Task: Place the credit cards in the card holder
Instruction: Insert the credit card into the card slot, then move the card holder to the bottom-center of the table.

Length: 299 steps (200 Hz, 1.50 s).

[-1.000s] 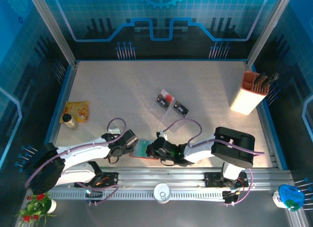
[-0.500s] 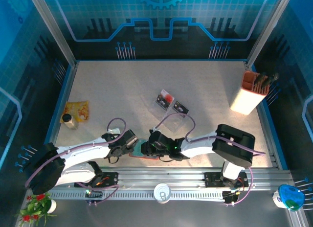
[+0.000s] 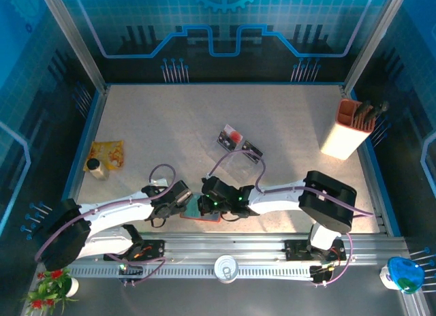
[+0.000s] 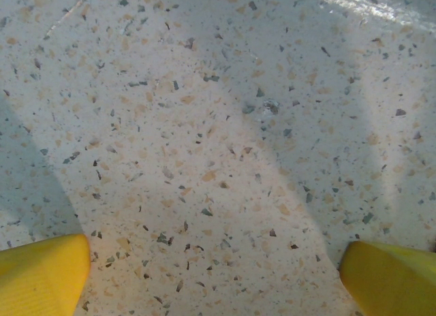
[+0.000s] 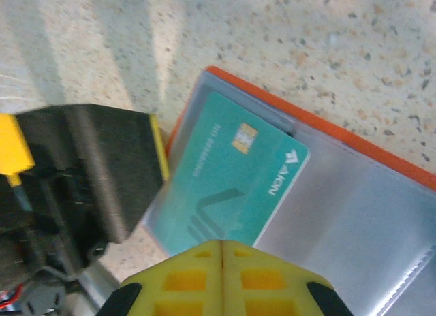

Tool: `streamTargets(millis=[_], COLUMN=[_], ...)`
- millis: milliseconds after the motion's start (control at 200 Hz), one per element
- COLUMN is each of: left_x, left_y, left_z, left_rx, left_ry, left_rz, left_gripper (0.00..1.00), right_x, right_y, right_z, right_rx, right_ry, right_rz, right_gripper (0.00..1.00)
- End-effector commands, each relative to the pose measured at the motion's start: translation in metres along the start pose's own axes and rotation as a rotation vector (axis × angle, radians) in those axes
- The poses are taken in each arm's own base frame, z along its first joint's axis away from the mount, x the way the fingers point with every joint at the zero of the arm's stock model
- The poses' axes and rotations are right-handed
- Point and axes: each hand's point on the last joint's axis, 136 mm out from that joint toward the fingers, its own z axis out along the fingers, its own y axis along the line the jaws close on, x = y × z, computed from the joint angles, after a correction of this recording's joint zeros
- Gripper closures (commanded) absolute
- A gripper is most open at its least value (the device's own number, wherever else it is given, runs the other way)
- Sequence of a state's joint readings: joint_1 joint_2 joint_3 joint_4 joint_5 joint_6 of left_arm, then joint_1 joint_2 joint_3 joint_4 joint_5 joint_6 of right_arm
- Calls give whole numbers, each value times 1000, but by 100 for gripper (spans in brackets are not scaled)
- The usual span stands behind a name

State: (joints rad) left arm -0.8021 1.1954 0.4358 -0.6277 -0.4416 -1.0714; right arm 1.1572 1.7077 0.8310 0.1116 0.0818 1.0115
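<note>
**A:** What is the right hand doing?

**B:** Its fingers are pressed together and hold nothing. The tips sit at the near edge of a teal card. That card lies on the grey pocket of the open holder, at the near side of the desk, between the two arms.

**A:** Which step is that?

**B:** Seating the card, I'd judge. I can't tell whether it is under the pocket's lip yet. The next move calls for a low, flat push along the card that doesn't shove the holder away.

**A:** And the left hand?

**B:** Spread wide and empty, over bare desk just beside the holder. It could brace it.

**A:** The count?

**B:** One holder, with one teal card on it. Farther out there are two more: a red-and-white card and a black card. I can't tell if others lie stacked beneath them.
</note>
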Motion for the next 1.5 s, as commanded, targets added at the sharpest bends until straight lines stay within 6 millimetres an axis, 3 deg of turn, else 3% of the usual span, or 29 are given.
streamTargets(millis=[0, 120, 160, 530, 650, 810, 1010, 1100, 1176, 1286, 1491], left_x=[32, 32, 33, 31, 25, 9, -16, -23, -28, -30, -28], left_y=[-18, -17, -18, -18, -19, -19, -17, -19, -19, -23, -28], left_z=[26, 26, 26, 22, 14, -7, -37, -47, -52, -53, -49], left_rx=[107, 107, 108, 129, 146, 172, 241, 271, 277, 282, 280], left_ry=[123, 125, 125, 119, 100, 45, -39, -59, -69, -66, -44], left_rz=[4, 4, 4, -1, -2, -20, -85, -92, -89, -83, -70], left_gripper=[1, 1, 1, 1, 1, 1, 1, 1, 1, 1, 1], right_x=[4, 10, 3, 2, -9, -24, -10, -5, -1, 1, -2], right_y=[-6, -9, 3, 14, 23, 23, -28, -52, -65, -74, -70], right_z=[9, 20, 22, 33, 17, -27, -66, -75, -77, -72, -56], right_rx=[25, 36, 13, -23, -76, -86, 48, 131, 171, 209, 208], right_ry=[36, 66, 59, 103, 82, 11, -41, -56, -58, -48, -39], right_rz=[-13, -16, -20, -38, -59, -95, -100, -103, -104, -116, -134], right_gripper=[96, 97, 97, 98, 95, 83, 59, 45, 39, 37, 38])
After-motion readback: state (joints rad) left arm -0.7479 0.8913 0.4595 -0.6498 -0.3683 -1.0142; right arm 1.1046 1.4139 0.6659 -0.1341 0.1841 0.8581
